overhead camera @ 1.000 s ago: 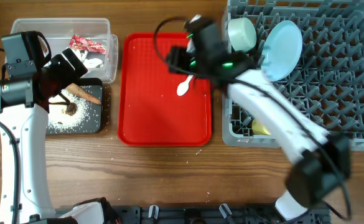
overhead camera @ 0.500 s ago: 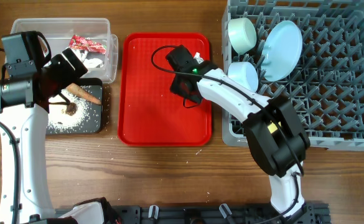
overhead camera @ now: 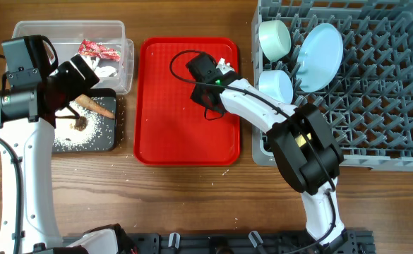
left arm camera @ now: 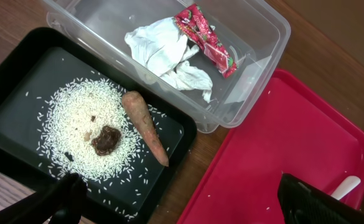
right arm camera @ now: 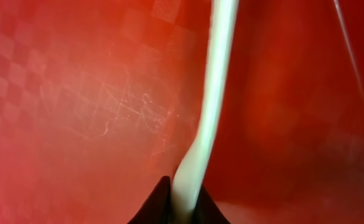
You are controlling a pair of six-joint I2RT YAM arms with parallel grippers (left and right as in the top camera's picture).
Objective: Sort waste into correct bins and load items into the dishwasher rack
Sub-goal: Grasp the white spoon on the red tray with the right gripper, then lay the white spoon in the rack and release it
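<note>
My right gripper [right arm camera: 185, 199] is shut on the bowl end of the white spoon [right arm camera: 210, 112], low over the red serving tray [overhead camera: 171, 134]. In the overhead view this gripper [overhead camera: 212, 106] hides the spoon. My left gripper [left arm camera: 188, 205] hangs open and empty above the black tray [left arm camera: 7, 118], which holds rice [left arm camera: 76, 112], a carrot and a food lump [left arm camera: 106, 138]. The clear tub [left arm camera: 256, 28] contains the red wrapper [left arm camera: 206, 37] and white napkin [left arm camera: 166, 53]. The grey rack [overhead camera: 375, 106] carries the plate [overhead camera: 320, 48], mint-green bowl [overhead camera: 274, 39], pale-blue bowl [overhead camera: 277, 86] and yellow cup [overhead camera: 296, 146].
Stray rice grains lie on the wooden table [overhead camera: 192, 204] near the red tray's front edge and on the tray itself. My right arm reaches across the rack's left edge. Arm bases stand at the near table edge.
The right arm came down onto the red tray at the spoon and its jaws closed on the spoon's bowl end. The left arm stayed still.
</note>
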